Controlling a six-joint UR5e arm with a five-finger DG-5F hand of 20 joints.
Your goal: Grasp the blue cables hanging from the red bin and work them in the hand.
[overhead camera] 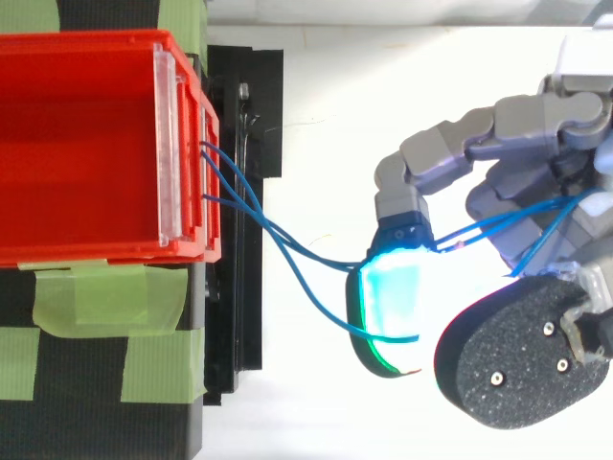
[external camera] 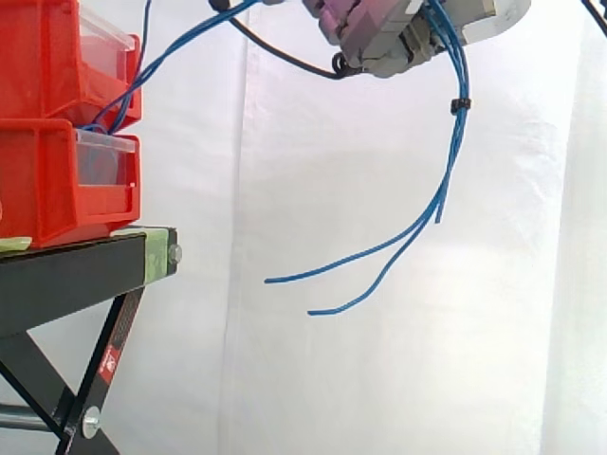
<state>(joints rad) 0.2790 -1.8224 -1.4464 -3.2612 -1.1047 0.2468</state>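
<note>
Blue cables (external camera: 456,133) under curled fingers (overhead camera: 436,153) of hand (overhead camera: 522,120), seemingly gripped

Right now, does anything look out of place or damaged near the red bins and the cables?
Nothing looks damaged or spilled. The blue cables run from the stacked red bins across the gap into the curled hand; their loose ends dangle below it at uneven lengths, held together by a black tie.

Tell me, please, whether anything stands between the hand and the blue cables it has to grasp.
Nothing visible does. The blue cables run from the red bin across the open gap straight into the hand, whose curled fingers are round them; their loose ends hang below it.
</note>
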